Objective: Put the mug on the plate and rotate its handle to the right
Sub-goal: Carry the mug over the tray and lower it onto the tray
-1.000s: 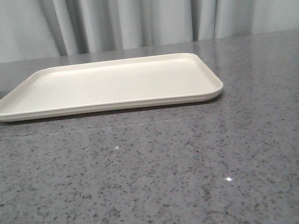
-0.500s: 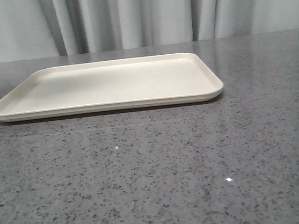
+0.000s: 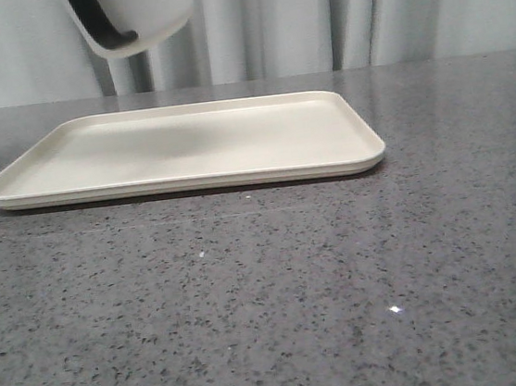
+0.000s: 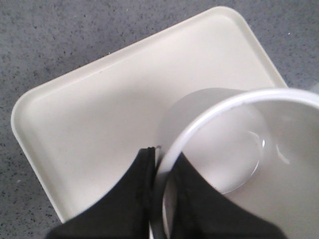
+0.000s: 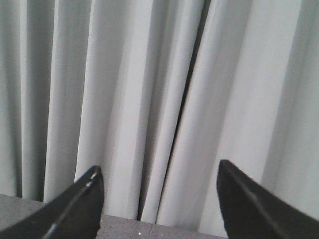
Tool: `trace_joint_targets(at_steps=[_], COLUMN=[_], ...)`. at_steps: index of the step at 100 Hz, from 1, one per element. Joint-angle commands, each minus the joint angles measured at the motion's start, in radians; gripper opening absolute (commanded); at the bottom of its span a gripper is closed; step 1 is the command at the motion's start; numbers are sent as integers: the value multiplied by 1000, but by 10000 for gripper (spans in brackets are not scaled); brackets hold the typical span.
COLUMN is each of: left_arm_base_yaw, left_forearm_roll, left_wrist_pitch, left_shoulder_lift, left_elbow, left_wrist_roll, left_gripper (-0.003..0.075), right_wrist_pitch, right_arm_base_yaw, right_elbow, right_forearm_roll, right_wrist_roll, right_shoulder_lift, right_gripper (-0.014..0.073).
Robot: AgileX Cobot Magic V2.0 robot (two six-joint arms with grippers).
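The left gripper [image 4: 160,199] has its two black fingers [image 4: 119,204] clamped on the rim of the mug [image 4: 239,164], one finger outside the wall and one inside. The mug hangs tilted in the air above the plate [image 4: 89,119], not touching it; in the front view its lower part [image 3: 140,15] shows at the top, with the black handle [image 3: 93,16] on its left side. The right gripper [image 5: 158,199] holds nothing, its fingers spread wide, facing the grey curtain [image 5: 149,89]
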Motion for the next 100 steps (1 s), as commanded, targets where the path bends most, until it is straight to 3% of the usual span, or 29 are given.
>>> trace_joint_targets(at_steps=[1, 40, 100], left_arm_base_yaw=[-19, -132, -147], left_forearm_roll=[-12, 54, 87], left_wrist_pitch=[-7, -2, -2], left_shoulder_lift=[-22, 32, 103], left_elbow=[-33, -33, -33], left_wrist_roll=[-26, -59, -87], left_gripper=[-20, -20, -20], right_wrist_pitch=[-53, -53, -53], right_arm_base_yaw=[0, 0, 0], right_elbow=[-34, -34, -34], right_forearm_roll=[-1, -1, -1], right_wrist_roll=[-13, -13, -13], right_shoulder_lift=[9, 9, 9], right_gripper=[490, 490, 490])
